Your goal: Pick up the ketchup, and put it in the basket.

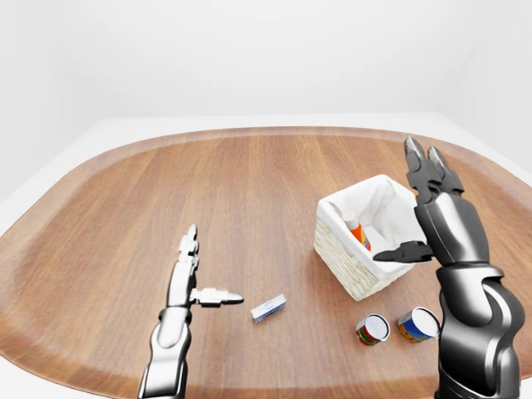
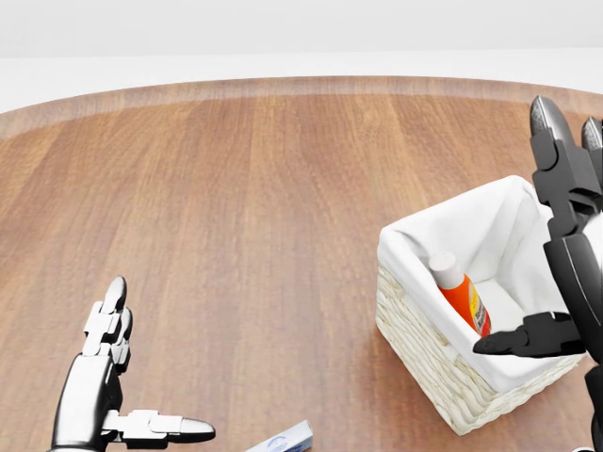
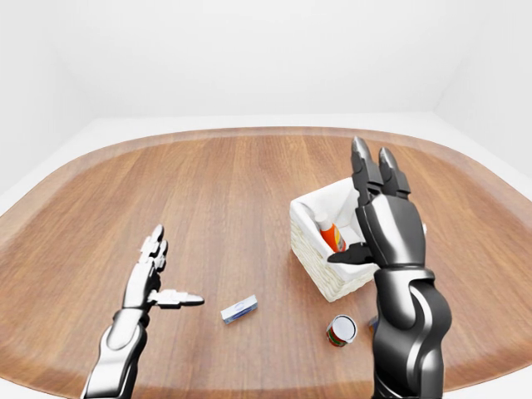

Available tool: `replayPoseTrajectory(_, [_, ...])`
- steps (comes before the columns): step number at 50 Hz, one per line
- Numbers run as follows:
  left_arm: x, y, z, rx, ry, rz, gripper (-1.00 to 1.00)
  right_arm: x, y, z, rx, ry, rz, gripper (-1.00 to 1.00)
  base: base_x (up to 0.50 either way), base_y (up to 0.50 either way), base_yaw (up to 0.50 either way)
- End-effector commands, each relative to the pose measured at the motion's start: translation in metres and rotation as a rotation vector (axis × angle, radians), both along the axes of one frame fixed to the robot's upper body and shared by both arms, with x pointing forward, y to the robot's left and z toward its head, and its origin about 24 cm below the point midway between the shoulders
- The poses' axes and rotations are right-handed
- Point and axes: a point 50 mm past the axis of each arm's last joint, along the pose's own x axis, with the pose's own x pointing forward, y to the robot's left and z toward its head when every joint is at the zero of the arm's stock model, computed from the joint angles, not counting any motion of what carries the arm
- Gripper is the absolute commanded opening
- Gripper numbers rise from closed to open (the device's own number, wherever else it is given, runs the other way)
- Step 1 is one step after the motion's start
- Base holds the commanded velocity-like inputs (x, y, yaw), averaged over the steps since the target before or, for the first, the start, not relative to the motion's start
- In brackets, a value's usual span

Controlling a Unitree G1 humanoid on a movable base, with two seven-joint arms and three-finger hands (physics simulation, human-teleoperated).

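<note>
The ketchup [image 2: 461,295] sits inside the basket [image 2: 426,350], tilted w/ its white cap up toward the top-left of the head view and its orange-red body leaning against the white cloth lining on the basket's left wall. The basket is a white wicker box w/ a white liner, standing on the wooden table [image 2: 245,217] at the right of the head view. The right hand [image 2: 558,254] is raised beside the basket's right side, dark fingers [image 2: 549,127] pointing up and spread wide, thumb jutting left across the basket's lower rim; it grips nothing, and whether the thumb touches the rim can't be told. The left hand [image 1: 191,274] hovers low over the table well apart from the basket, at lower left in the left-eye view, also spread wide & empty (fingers straight toward the top of the view, thumb out to the right). Near its thumb tip, just to the right, a small white-and-blue box [image 1: 268,307] lies flat on the wood. In the left-eye view two cans stand upright below the basket: one w/ a red-green label [image 1: 371,329], one w/ a blue-orange label [image 1: 417,325], close together, the second just beside the right forearm.
</note>
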Motion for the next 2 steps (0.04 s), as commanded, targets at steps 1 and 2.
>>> replayPoseTrajectory(1, [-0.0016, -0.0002, 0.0024, -0.001, -0.01, -0.002, 1.0, -0.0506, 0.0288, 0.0254, -0.054, -0.075, 0.049, 1.0, 0.0, 0.0, 0.0])
replayPoseTrajectory(2, [-0.0018, -0.0002, 0.0025, 0.0, -0.01, -0.003, 1.0, -0.0543, 0.0312, 0.0267, -0.058, -0.076, 0.052, 1.0, 0.0, 0.0, 0.0])
